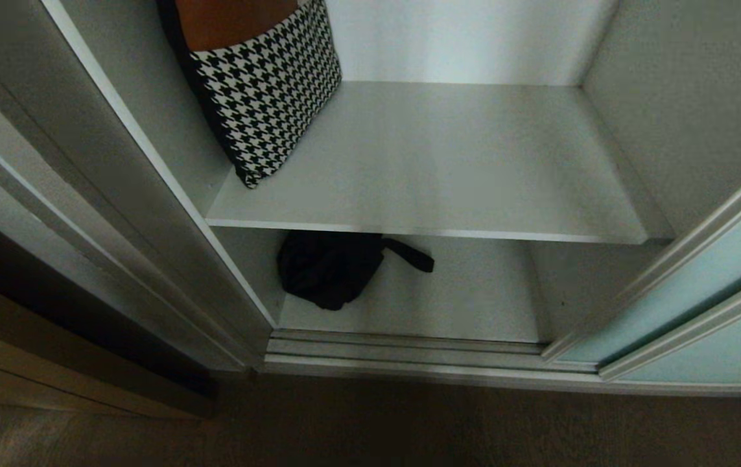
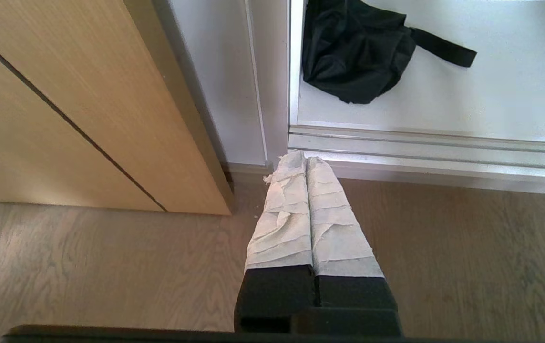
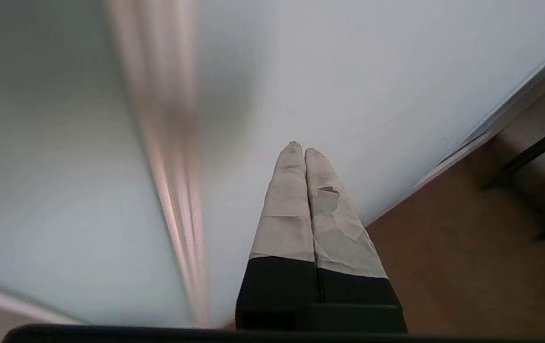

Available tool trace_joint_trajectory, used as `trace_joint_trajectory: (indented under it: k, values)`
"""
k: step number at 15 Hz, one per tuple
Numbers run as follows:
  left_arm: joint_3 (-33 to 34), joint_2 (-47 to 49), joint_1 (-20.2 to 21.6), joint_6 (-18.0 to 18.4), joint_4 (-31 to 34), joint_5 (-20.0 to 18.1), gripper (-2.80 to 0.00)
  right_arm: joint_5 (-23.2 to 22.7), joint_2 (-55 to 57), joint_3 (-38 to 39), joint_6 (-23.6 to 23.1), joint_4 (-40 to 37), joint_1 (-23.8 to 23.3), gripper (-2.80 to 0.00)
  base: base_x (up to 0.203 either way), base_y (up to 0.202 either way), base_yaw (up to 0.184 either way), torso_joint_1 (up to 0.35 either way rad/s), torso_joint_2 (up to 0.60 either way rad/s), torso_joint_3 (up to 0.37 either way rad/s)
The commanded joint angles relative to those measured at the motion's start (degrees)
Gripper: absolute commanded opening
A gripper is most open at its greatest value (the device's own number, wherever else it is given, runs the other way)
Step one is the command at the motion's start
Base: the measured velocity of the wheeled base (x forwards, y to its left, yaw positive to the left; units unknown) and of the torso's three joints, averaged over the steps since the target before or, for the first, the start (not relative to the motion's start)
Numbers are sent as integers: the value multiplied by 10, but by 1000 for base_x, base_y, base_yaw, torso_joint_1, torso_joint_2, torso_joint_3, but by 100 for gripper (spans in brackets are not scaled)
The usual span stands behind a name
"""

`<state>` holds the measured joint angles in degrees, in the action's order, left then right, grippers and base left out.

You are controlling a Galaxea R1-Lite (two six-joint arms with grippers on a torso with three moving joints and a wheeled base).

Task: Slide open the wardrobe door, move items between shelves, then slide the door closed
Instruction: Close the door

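Upper shelf [image 1: 448, 168] — houndstooth bag [image 1: 266, 91]; lower — black pouch [image 1: 328, 269]. Both grippers closed, empty.

You have matt laminate shelves [image 1: 435, 162], a frosted glass door [image 1: 701, 272] in brushed metal, a ribbed metal track [image 2: 434, 152], a woven houndstooth cushion [image 1: 266, 91], a crumpled black cloth bag [image 2: 353, 52], a wood-grain floor [image 2: 110, 267], and tools wrapped in wrinkled paper tape.

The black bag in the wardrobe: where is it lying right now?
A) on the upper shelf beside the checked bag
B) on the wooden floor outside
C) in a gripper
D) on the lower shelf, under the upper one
D: the black bag lies on the lower shelf, beneath the upper shelf where the houndstooth bag stands.
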<state>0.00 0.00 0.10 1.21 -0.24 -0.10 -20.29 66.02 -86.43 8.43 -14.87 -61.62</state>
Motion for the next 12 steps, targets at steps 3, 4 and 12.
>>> trace_joint_trajectory:
  k: [3, 4, 12]
  values:
    - [0, 1, 1, 0, 0, 0, -280, -49, 30, -9, 66, -4, -1, -280, 0, 0, 0, 0, 0, 0]
    - [0, 1, 1, 0, 0, 0, -280, -65, 31, -10, 78, -4, -1, -280, 0, 0, 0, 0, 0, 0]
    - [0, 1, 1, 0, 0, 0, -280, -134, 40, -4, 136, 0, -1, -280, 0, 0, 0, 0, 0, 0]
